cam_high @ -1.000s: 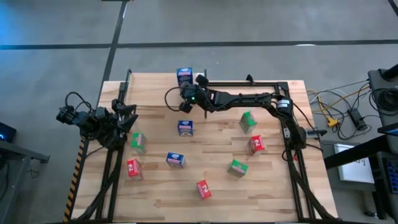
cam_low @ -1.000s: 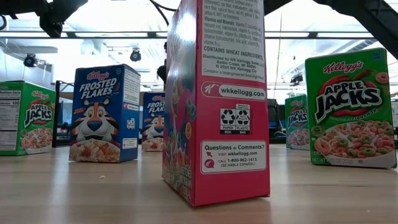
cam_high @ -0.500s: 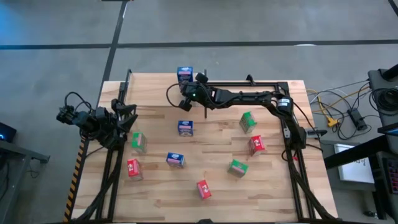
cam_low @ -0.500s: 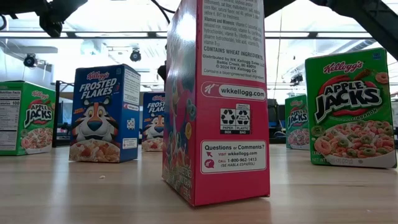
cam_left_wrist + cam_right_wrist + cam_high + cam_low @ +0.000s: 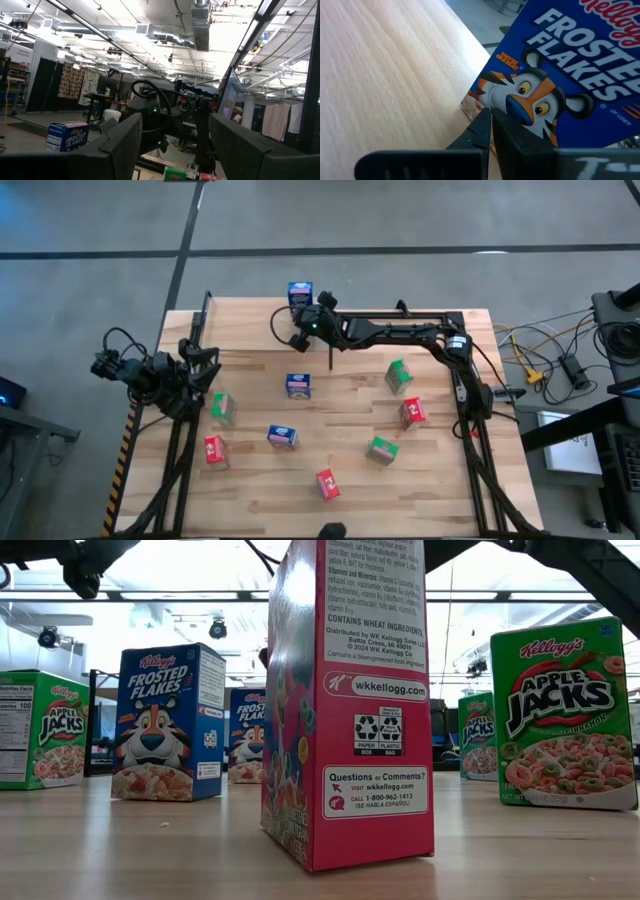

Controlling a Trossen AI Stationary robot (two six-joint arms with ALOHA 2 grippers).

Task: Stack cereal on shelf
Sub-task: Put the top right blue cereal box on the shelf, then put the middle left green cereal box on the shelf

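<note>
High view: the right claw (image 5: 305, 320), pressed together, is nudging a blue cereal box (image 5: 299, 293) farther toward the table's (image 5: 440, 480) top-centre edge than before. Left claw (image 5: 205, 370), spread, is waiting at left. Right wrist view: the closed fingertips (image 5: 490, 131) are touching that box (image 5: 560, 75).

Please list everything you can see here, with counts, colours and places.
blue boxes: three, blue; one at the far edge, two mid-table
green boxes: three, green; one left, two right
red boxes: three, red; left, right, near middle
table: one, light wood, under all
left gripper: one, dark, open, at the table's left edge
right gripper: one, dark, shut, at the far blue box
</note>
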